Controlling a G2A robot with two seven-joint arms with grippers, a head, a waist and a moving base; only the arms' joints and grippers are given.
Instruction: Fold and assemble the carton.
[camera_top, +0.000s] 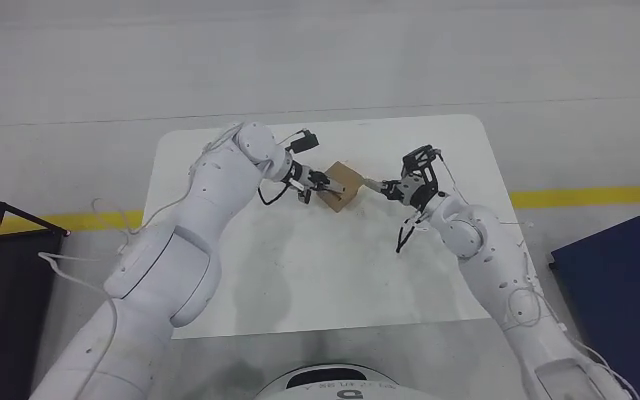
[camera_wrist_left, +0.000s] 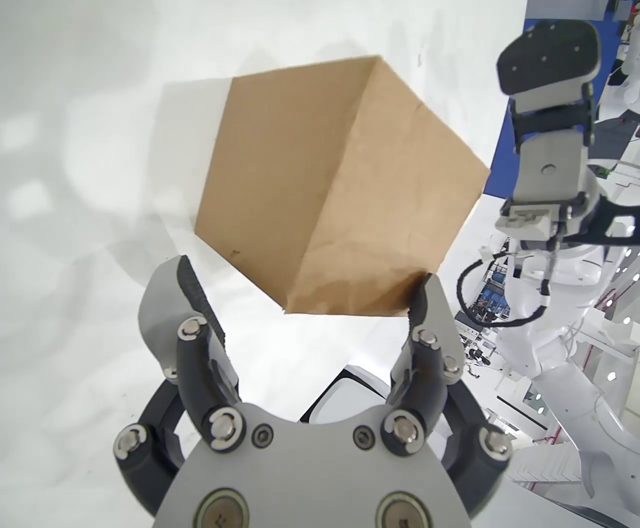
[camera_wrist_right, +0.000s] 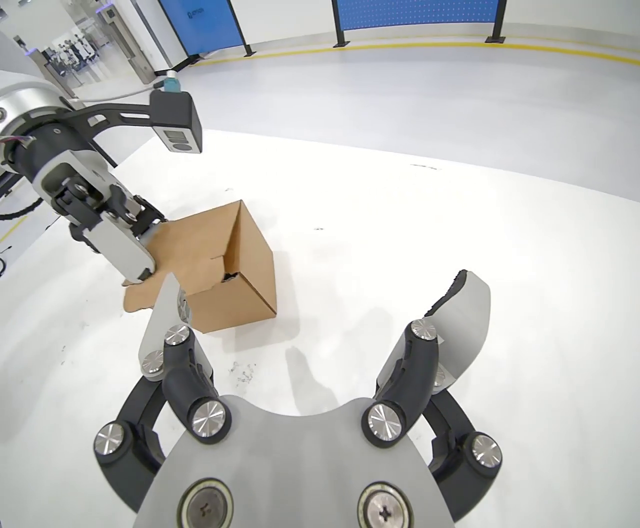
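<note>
At the counter's far middle stands the brown carton, partly assembled. The left hand, fingers spread, touches one side of it; the right hand, likewise spread wide, hovers just beside the opposite side.

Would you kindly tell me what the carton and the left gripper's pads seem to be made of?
The carton: brown cardboard, matte, with crisp folds and a ragged flap edge. The left gripper pads: black, rough-textured, likely rubber or foam.
</note>
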